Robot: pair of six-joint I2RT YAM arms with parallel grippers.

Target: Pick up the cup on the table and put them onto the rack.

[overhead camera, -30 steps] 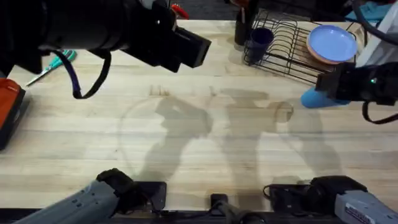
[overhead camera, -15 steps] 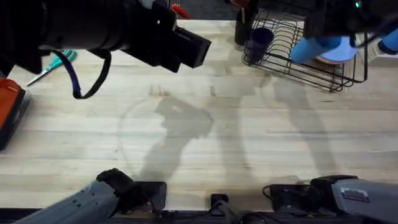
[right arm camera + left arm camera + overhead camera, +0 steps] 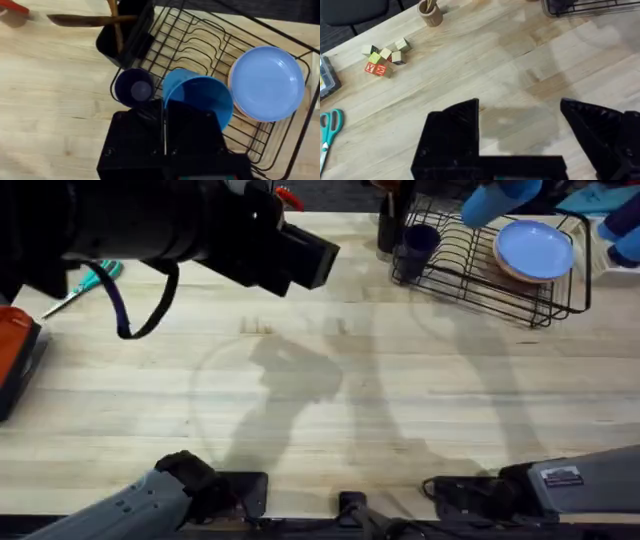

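right tool [image 3: 164,131]: its wrist view shows the 2 black fingers pressed onto the rim wall of the light blue cup [image 3: 199,97], clamped on it, with the cup's open mouth facing the camera.
light blue cup: held above the rack [image 3: 470,272]; overhead it appears at the far edge of the frame [image 3: 497,197], over the rack's back side.
navy cup [image 3: 133,87]: already in the rack, upright, at the rack's left end; overhead it sits just beside the black holder [image 3: 418,242].
rack: black wire, on the far right part of the table [image 3: 330,390]; a light blue plate [image 3: 535,250] lies flat in its right half, with a tan plate edge under it.
black holder [image 3: 122,35]: stands just outside the rack's left end; the right wrist view shows wooden utensil handles rising from it, which overhead does not make clear.
left tool [image 3: 519,129]: 2 black fingers well apart, nothing between them, hanging above bare table.
left arm: overhead it shows large, dark and blurred across the upper left.
left wrist view extras: a pile of wooden blocks [image 3: 384,56], a tan cup [image 3: 430,12] with sticks in it, and teal scissors [image 3: 328,131] at the edge.
overhead extras: teal scissors [image 3: 85,285] at the left, an orange and black object [image 3: 15,352] at the left edge.
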